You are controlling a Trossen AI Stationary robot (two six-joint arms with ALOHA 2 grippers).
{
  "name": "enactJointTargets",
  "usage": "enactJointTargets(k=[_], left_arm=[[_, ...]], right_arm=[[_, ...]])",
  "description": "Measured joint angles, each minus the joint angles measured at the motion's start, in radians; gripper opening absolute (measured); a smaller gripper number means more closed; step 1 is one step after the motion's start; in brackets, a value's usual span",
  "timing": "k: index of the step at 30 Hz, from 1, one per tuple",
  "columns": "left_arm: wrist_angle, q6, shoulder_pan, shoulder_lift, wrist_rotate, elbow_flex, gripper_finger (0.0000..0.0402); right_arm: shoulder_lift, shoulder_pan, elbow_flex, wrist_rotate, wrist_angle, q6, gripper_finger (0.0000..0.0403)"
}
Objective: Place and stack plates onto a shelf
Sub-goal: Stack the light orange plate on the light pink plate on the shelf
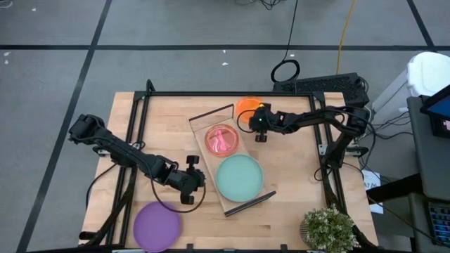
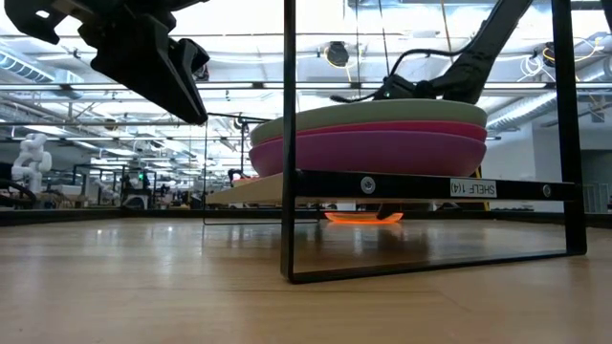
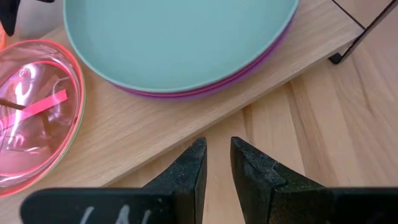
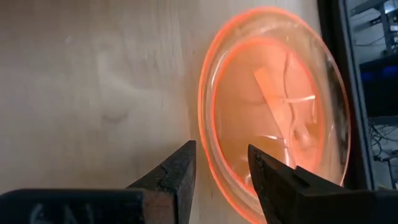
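The shelf [image 1: 226,158] is a light wooden board with thin black wire frames at its two short ends, and it lies diagonally in the middle of the table [image 1: 295,204]. On its near end sits a teal plate [image 1: 239,177], which is stacked on a magenta plate [image 3: 249,65]; the magenta rim and a purple plate below it show under it. On the far end of the shelf is a smaller translucent pink plate [image 1: 221,139] with dividers inside.

An orange plate [image 1: 247,106], also translucent and divided, lies on the table just beyond the far end of the shelf. The right gripper [image 1: 260,125] is at this plate; its fingers [image 4: 171,171] are a little apart and the near rim of the plate is between them, but I cannot tell if they touch it.

A purple plate [image 1: 157,225] lies alone at the near left corner of the table. The left gripper [image 1: 190,184] is just left of the teal plate, and its fingers [image 3: 193,165] are nearly closed and hold nothing.

The table is pale wood with a black frame. A small potted plant [image 1: 329,228] stands at the near right corner. The floor around is grey carpet with dark lines.
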Motion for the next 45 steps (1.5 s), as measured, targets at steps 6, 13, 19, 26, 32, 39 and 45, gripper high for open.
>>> enactJointTargets(k=[6,13,19,26,32,39,45], left_arm=[[0.000,0.010,0.000,0.000,0.000,0.000,0.0079],[0.000,0.013,0.000,0.000,0.000,0.000,0.0079],[0.000,0.013,0.000,0.000,0.000,0.000,0.0079],[-0.002,0.010,0.000,0.000,0.000,0.000,0.0079],[-0.040,-0.030,0.000,0.000,0.000,0.000,0.0079],[-0.041,-0.057,-0.001,0.000,0.000,0.000,0.0079],[-0.043,-0.089,-0.015,0.000,0.000,0.000,0.0079]], right_arm=[[0.033,-0.012,0.001,-0.003,0.018,-0.002,0.0122],[0.061,-0.030,0.002,0.003,0.065,0.002,0.0090],[0.062,-0.037,0.002,-0.002,0.054,0.006,0.0044],[0.063,-0.037,0.001,0.007,0.055,0.006,0.0005],[0.019,0.004,-0.001,0.061,0.046,0.024,0.0001],[-0.087,0.096,-0.001,0.140,-0.015,0.043,0.0000],[-0.189,0.178,-0.001,0.178,-0.090,0.085,0.0000]])
